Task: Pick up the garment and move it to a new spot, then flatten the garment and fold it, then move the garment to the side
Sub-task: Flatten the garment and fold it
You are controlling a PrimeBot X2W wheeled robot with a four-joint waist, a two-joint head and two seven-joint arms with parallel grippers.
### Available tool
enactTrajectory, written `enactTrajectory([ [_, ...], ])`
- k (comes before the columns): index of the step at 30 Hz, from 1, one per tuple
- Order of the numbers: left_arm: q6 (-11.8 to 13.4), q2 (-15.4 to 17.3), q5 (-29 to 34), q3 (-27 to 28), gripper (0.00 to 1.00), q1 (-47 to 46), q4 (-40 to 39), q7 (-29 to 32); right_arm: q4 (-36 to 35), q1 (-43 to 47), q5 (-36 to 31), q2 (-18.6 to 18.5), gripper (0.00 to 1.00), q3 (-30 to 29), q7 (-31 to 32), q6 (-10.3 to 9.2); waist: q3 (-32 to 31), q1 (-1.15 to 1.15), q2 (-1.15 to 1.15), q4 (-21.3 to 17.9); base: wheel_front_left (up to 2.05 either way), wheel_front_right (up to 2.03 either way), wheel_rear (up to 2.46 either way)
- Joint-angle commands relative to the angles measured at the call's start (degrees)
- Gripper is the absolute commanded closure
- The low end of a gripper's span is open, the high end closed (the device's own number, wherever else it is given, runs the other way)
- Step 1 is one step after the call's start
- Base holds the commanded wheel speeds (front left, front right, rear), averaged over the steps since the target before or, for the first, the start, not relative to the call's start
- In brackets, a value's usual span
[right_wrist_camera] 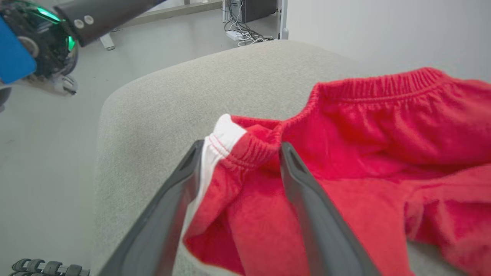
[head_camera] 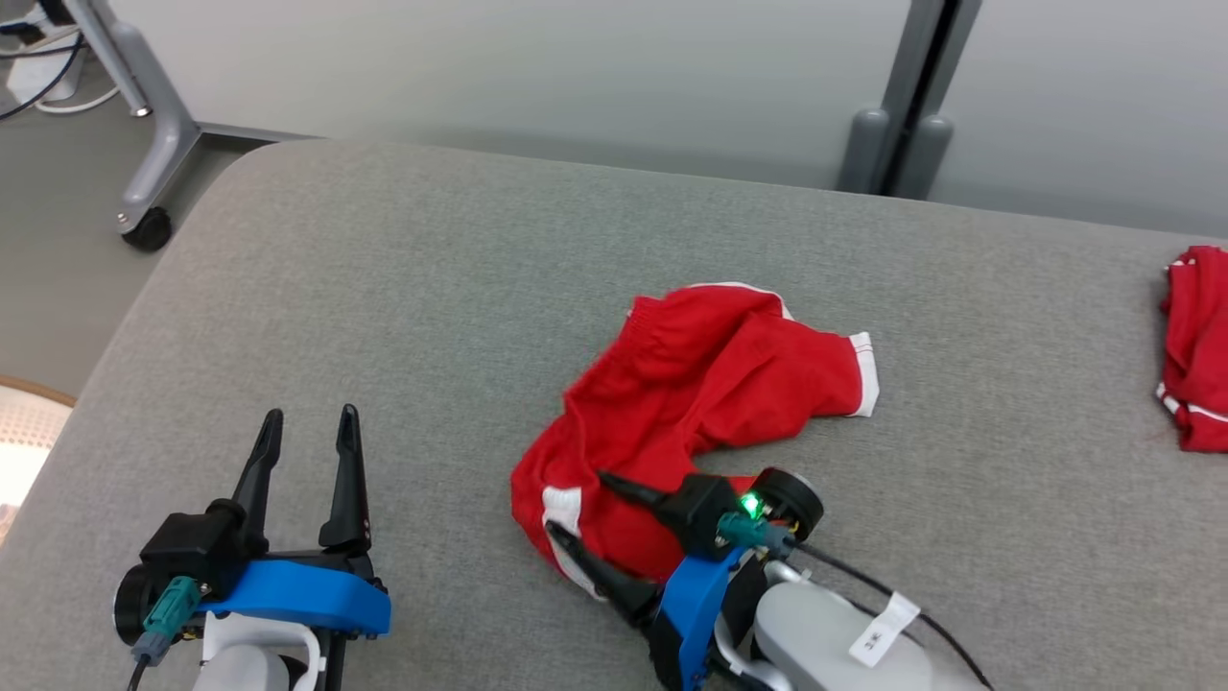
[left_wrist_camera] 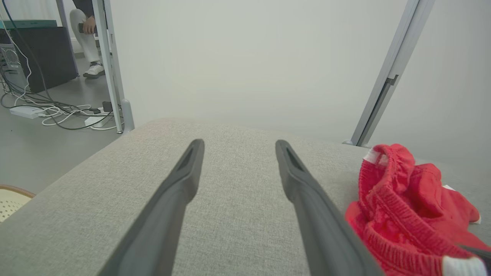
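Note:
The garment [head_camera: 710, 384] is a pair of red shorts with white trim, lying crumpled on the grey padded table [head_camera: 432, 288]. My right gripper [head_camera: 576, 502] stands open at its near left end. In the right wrist view its fingers [right_wrist_camera: 307, 199] straddle a bunched corner of the elastic waistband with a white stripe, part of the garment [right_wrist_camera: 383, 126]. My left gripper [head_camera: 311, 415] is open over bare table at the lower left, well left of the shorts. In the left wrist view the left gripper [left_wrist_camera: 239, 145] has nothing between its fingers, and the garment [left_wrist_camera: 402, 207] lies to its right.
A second red cloth [head_camera: 1194, 345] lies at the table's right edge. A wheeled stand leg [head_camera: 144, 226] is on the floor past the far left corner. Cables [left_wrist_camera: 57, 111] and a person's legs [left_wrist_camera: 90, 50] show beyond the table. A wall with a grey post [head_camera: 902, 106] backs the far edge.

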Motion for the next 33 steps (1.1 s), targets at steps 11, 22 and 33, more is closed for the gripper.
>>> enactTrajectory([
  [11, -0.1, 0.7, 0.7, 3.0, 0.0, 2.3, -1.6, -0.2, 3.7, 0.6, -8.3, -1.6, 0.0, -16.1, -2.4, 0.01, -1.4, 0.0, 0.0, -4.9, 0.0, 0.0, 0.0],
  [22, -0.1, 0.7, 1.2, 3.4, 0.0, 2.8, -2.3, -0.2, -1.1, 9.7, -12.1, -1.8, 0.0, -20.5, -0.9, 0.01, -1.5, 0.0, 0.0, -5.0, 0.0, 0.0, 0.0],
  [33, -0.1, 0.4, 1.3, 2.9, 0.0, 2.6, -2.3, -0.2, 0.6, 15.1, -11.9, -1.5, 0.0, -20.1, 2.3, 0.01, -1.4, 0.0, 0.0, -3.4, 0.0, 0.0, 0.0],
])
